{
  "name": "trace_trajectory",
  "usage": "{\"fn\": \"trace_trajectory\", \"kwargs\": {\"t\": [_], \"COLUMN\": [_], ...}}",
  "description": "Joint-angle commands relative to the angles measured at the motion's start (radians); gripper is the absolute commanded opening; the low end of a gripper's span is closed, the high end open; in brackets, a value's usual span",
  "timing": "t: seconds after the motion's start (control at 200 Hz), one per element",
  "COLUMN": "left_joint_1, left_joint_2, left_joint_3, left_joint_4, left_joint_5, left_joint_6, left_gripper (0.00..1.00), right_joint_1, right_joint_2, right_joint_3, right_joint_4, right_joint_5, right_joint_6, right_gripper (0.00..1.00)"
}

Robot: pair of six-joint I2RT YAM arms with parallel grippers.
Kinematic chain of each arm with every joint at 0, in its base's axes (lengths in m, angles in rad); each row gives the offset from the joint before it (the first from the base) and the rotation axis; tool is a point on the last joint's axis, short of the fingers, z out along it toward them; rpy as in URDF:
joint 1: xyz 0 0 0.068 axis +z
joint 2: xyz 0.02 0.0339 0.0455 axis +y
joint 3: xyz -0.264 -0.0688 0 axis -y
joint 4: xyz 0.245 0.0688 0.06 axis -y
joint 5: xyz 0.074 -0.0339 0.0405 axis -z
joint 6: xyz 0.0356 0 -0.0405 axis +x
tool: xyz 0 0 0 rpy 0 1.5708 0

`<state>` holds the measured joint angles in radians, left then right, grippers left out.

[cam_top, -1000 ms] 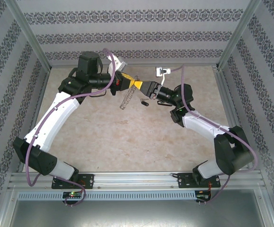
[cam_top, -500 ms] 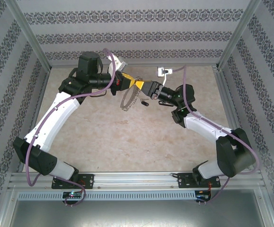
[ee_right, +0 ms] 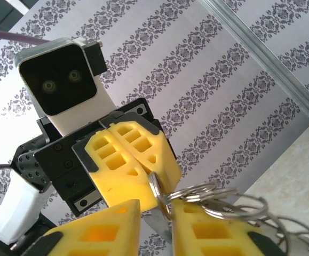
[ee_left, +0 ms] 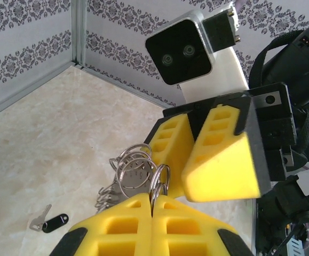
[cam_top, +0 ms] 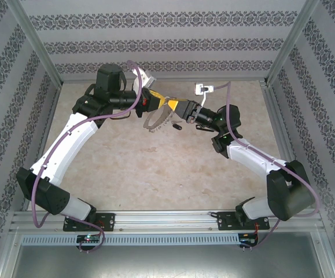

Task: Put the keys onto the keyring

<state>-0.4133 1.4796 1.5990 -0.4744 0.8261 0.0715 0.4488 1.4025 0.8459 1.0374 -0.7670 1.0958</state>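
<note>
The left gripper is holding its fingers fully closed on the keyring, a bunch of thin silvery loops hanging in the air above the desk, with 1 loop clamped edge-on between the yellow pads. The right gripper is meeting it nose to nose, its 2 fingers standing narrowly apart on either side of a loop; I cannot tell whether they are actually pinching it. The key is lying flat on the desk well below both grippers, untouched, its black head and silvery blade running roughly crosswise in the left wrist view. From above it is sitting just on the base side of the right gripper, so the right arm looks nearer to it. Judging from this, the coming move is turning on that drop: the key is resting below the fingers while the ring is being held aloft.
</note>
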Motion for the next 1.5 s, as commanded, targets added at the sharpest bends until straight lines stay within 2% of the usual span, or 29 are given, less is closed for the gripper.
{"fn": "trace_trajectory", "kwargs": {"t": [0.0,0.04,0.085,0.11,0.27,0.57,0.729,0.889,1.149,1.184,1.389,1.494], "left_joint_1": [-0.01,-0.011,-0.011,-0.012,-0.011,-0.011,-0.012,-0.013,-0.013,-0.012,0.001,0.028], "left_joint_2": [0.001,0.0,0.001,0.002,0.001,-0.012,-0.017,-0.022,-0.03,-0.034,-0.09,-0.124], "left_joint_3": [-0.016,-0.016,-0.02,-0.021,-0.027,-0.052,-0.074,-0.092,-0.111,-0.113,-0.119,-0.127], "left_joint_4": [0.025,0.028,0.035,0.039,0.065,0.118,0.135,0.142,0.171,0.177,0.211,0.248], "left_joint_5": [-0.007,-0.005,0.0,0.005,0.036,0.059,0.035,0.013,-0.001,-0.01,-0.082,-0.076], "left_joint_6": [0.002,0.001,-0.005,-0.009,-0.032,-0.079,-0.097,-0.107,-0.132,-0.139,-0.174,-0.225], "left_gripper": [0.0,0.0,0.0,0.0,0.0,0.0,0.0,0.0,0.0,0.06,0.53,0.65], "right_joint_1": [-0.001,-0.001,-0.001,-0.001,-0.001,-0.002,0.005,0.01,0.013,0.013,-0.016,-0.036], "right_joint_2": [-0.035,-0.033,-0.029,-0.026,0.0,0.073,0.09,0.101,0.118,0.12,0.118,0.124], "right_joint_3": [0.011,0.012,0.013,0.013,0.019,0.056,0.06,0.065,0.089,0.095,0.123,0.134], "right_joint_4": [0.086,0.087,0.087,0.088,0.094,0.126,0.134,0.139,0.144,0.145,0.15,0.183], "right_joint_5": [-0.009,-0.011,-0.011,-0.008,0.001,-0.016,-0.02,-0.017,-0.027,-0.035,-0.086,-0.119], "right_joint_6": [-0.013,-0.014,-0.013,-0.013,-0.013,-0.001,-0.001,-0.004,-0.017,-0.023,-0.058,-0.059], "right_gripper": [0.17,0.22,0.33,0.36,0.36,0.21,0.2,0.0,0.0,0.0,0.0,0.0]}}
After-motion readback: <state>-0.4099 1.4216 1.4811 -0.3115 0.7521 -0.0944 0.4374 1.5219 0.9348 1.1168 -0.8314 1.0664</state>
